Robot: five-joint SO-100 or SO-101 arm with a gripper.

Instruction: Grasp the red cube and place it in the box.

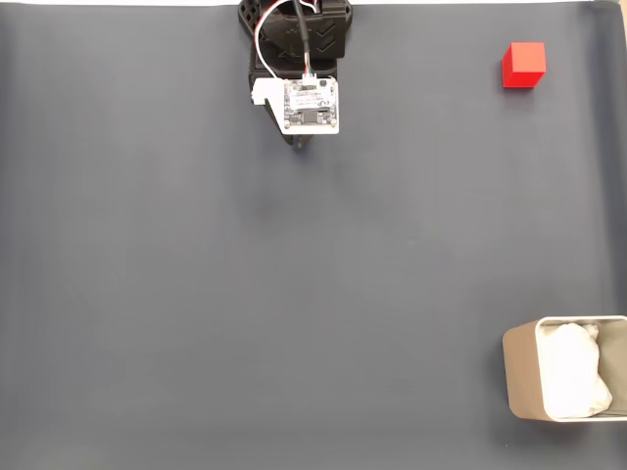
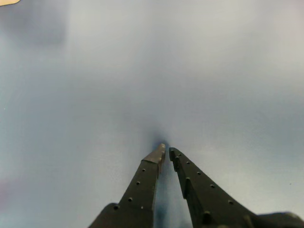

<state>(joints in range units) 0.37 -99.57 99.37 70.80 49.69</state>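
1. In the wrist view, the gripper (image 2: 167,151) reached up from the bottom edge, its two dark fingers (image 2: 142,183) drawn together at the tips, clenched on nothing, just above the blurred grey counter (image 2: 95,95).
2. In the fixed view, the arm (image 1: 299,59) sat at the top edge, left of centre; the counter (image 1: 245,294) spread bare and open below and to both sides of it.
3. The box (image 1: 522,377) stood at the lower right corner, cut off by the right edge, holding white wrinkled lining (image 1: 571,377).
4. The red cube (image 1: 524,65) lay on the counter near the upper right corner, well apart from the arm, to its right in this view, and far above the box.
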